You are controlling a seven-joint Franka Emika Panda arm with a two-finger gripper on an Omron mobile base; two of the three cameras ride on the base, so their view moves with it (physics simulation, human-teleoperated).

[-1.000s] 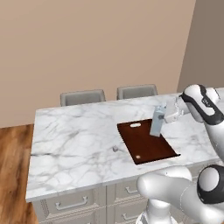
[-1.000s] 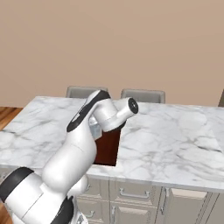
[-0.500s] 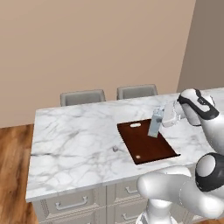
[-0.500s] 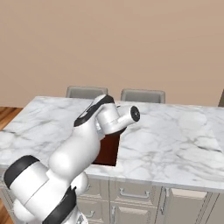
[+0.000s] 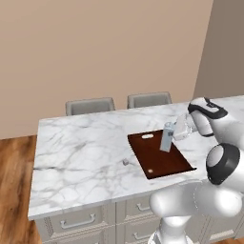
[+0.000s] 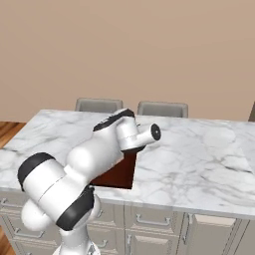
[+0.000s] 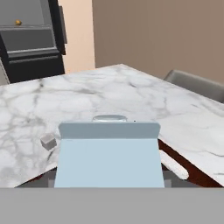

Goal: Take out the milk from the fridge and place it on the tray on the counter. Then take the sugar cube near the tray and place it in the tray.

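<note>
The arm reaches forward, hand level, gripper (image 5: pixel 174 133) just beside the milk (image 5: pixel 167 137); its jaws seemingly straddle the carton, contact unclear.

A plain tan wall (image 5: pixel 105 43) rises behind two grey chairs (image 5: pixel 90 105); wood floor (image 5: pixel 14 181) lies left.
</note>
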